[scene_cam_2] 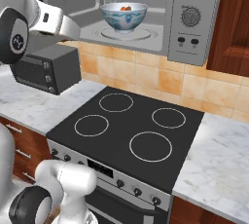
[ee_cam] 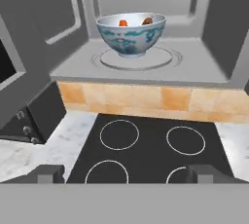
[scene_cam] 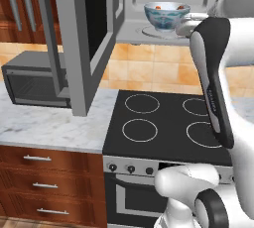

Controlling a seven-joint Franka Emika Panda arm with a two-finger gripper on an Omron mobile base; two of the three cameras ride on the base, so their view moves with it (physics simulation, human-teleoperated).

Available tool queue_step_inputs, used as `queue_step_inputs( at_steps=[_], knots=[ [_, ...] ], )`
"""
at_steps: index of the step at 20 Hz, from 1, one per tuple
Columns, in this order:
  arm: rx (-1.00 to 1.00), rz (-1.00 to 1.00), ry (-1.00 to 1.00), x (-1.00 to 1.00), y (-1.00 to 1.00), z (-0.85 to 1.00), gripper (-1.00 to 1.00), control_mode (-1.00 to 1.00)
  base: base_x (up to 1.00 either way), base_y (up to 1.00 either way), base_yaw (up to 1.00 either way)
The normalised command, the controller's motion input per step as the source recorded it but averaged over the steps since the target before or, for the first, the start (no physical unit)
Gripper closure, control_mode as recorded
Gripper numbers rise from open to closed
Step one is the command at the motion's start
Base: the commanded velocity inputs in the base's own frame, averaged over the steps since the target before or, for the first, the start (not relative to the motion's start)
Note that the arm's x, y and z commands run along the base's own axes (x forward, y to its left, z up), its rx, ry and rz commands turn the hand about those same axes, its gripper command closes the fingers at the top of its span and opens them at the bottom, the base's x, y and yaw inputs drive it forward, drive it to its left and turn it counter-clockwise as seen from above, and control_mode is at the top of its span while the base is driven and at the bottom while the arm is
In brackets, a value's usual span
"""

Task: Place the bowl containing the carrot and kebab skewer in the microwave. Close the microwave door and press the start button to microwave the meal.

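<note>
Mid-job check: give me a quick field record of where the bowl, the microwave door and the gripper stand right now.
bowl: bowl sits upright on the turntable inside the microwave
contents: orange carrot tip and a darker piece show above the rim
microwave door: microwave door swung wide open to the left
gripper: gripper open, empty, backed off in front of the cavity, above the stove
beside: toaster oven on the counter, left of the stove
left to do: close door, press start

Bowl (ee_cam: 131, 34) inside open microwave (scene_cam_2: 192, 21)
</note>
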Motion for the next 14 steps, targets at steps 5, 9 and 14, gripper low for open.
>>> queue_step_inputs(
  at_steps=[5,9,14],
  knots=[
    [-0.35,0.26,-0.14,-0.67,0.54,-0.01,-1.00,-1.00,0.00,0.00,0.00],
    [-0.32,0.17,-0.19,-0.41,0.62,-0.35,-1.00,-1.00,0.00,0.00,0.00],
    [-0.23,0.07,-0.22,-0.48,0.18,-0.62,-1.00,-1.00,0.00,0.00,0.00]
  ],
)
